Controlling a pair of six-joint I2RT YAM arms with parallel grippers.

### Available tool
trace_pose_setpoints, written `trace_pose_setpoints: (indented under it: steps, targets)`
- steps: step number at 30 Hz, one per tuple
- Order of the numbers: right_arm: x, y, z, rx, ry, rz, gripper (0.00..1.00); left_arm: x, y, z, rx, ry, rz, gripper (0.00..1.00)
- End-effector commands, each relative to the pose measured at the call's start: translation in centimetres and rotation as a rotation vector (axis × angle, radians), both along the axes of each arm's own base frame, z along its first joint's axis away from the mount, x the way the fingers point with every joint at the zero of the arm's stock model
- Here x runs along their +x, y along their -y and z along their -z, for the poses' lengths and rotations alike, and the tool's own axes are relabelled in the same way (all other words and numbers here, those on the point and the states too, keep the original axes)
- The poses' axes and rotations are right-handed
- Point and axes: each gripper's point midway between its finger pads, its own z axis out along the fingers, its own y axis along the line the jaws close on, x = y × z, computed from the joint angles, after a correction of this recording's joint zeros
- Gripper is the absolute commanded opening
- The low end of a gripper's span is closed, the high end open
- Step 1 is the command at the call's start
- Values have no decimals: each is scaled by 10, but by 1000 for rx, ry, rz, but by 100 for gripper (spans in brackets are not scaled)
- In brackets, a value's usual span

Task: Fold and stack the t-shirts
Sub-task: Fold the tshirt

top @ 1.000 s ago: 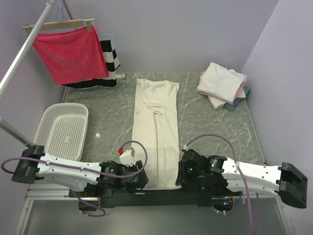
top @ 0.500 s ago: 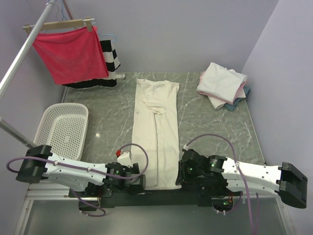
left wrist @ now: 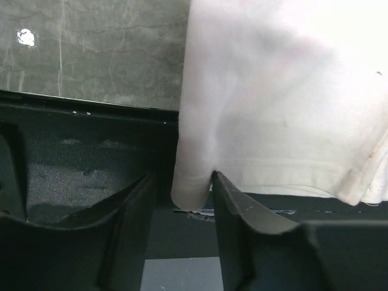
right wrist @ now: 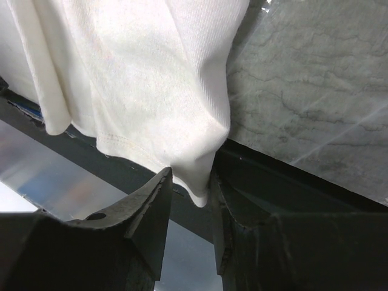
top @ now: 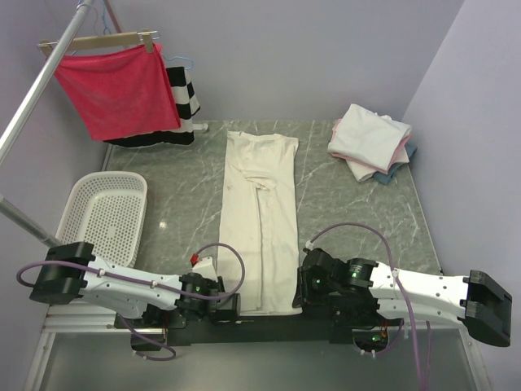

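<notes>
A cream t-shirt [top: 260, 212], folded lengthwise into a long strip, lies down the middle of the table with its hem at the near edge. My left gripper [top: 234, 308] is at the hem's left corner. In the left wrist view the gripper [left wrist: 182, 194] is open, and the corner of the shirt [left wrist: 273, 91] hangs between the fingers, touching the right one. My right gripper [top: 299, 300] is at the hem's right corner. In the right wrist view it [right wrist: 191, 188] is partly open around a bunched corner of the shirt [right wrist: 139, 79].
A stack of folded shirts [top: 370, 142], cream over pink and blue, sits at the back right. A white basket [top: 106, 216] stands at the left. A red cloth [top: 114, 85] and a striped garment [top: 183, 94] hang at the back left. A black rail [left wrist: 73, 157] runs along the near edge.
My left gripper has moved down and slightly left, toward the near edge and the hem's left corner. The right arm and the shirt have not moved.
</notes>
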Motion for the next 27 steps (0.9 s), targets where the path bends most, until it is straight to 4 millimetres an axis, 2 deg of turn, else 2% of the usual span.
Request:
trace_pose_setpoints:
  steps: [1,2,3,5,6,9,12,17,18,20,21,27]
  targets:
    - [0,-6,-2,28,3,0,35,1,13,3,-37,12,-26,42]
    - [-1,-7,-3,36,2,2,31,3,12,3,-34,18,-30,35]
    - [-1,-6,-2,35,0,4,21,5,12,2,-36,30,-43,28]
    - [-1,-8,-4,43,7,-4,7,7,11,-1,-50,38,-53,15]
    - [1,-8,-6,44,17,-3,0,8,10,-3,-57,42,-59,12]
    - [6,-11,-12,57,48,-8,0,13,10,-11,-91,67,-62,1]
    - [15,-17,-26,78,108,-10,0,19,15,-29,-136,98,-76,1]
    - [31,-20,-47,97,205,-4,0,31,10,-53,-131,167,-92,1]
    - [39,-22,-55,100,243,8,0,33,9,-56,-130,176,-101,1]
    - [44,-21,-58,71,271,-12,0,39,7,-64,-134,206,-112,3]
    - [54,-23,-69,72,313,6,0,41,7,-66,-139,215,-117,4]
    - [88,-24,-76,-30,399,-4,0,70,7,-84,-147,302,-139,4]
